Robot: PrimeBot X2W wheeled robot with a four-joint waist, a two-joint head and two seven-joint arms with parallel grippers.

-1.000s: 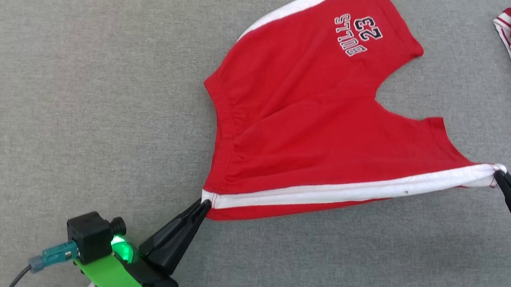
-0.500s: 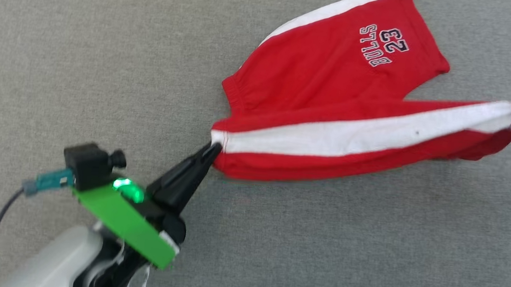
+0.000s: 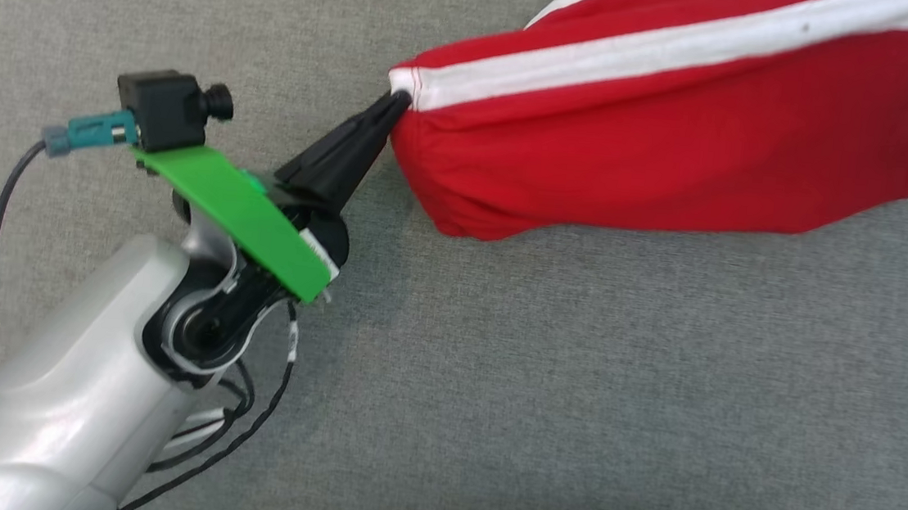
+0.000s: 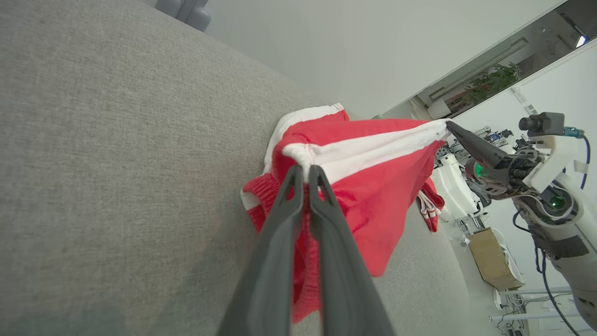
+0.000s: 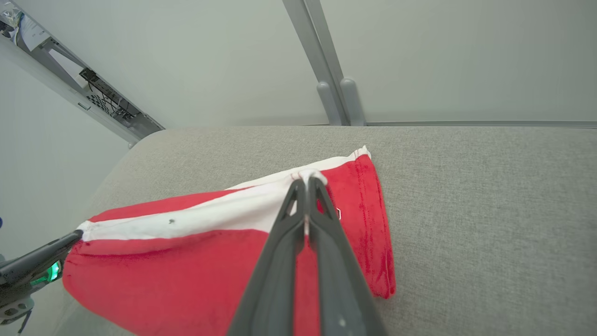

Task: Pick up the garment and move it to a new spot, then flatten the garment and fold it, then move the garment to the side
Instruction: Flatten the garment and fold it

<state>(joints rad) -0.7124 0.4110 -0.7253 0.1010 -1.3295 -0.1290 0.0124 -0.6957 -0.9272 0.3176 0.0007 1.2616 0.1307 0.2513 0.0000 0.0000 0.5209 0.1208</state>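
You have the red shorts [image 3: 677, 143] gripped at both ends of one white side stripe [image 3: 644, 50]. The left tool [image 3: 398, 102] is clenched on the waistband corner. The right tool [image 5: 305, 183] is clenched on the hem corner. The stripe is stretched taut between them. Most of the cloth hangs below the stripe, raised off the grey cushioned surface [image 3: 574, 381]. In the right wrist view the far leg seems to rest on that surface, so the shorts look only partly airborne.

I judge the pick-up made and the fold in half under way, the near side being brought over the far side. The shorts were already spread flat, so only the rest of the folding and the final shift to the side look not yet done.

By count you have one pair of shorts in hand and two tools, each grasping it. One second red-and-white garment [image 4: 428, 207] lies beyond the shorts in the left wrist view; I cannot tell what kind it is.
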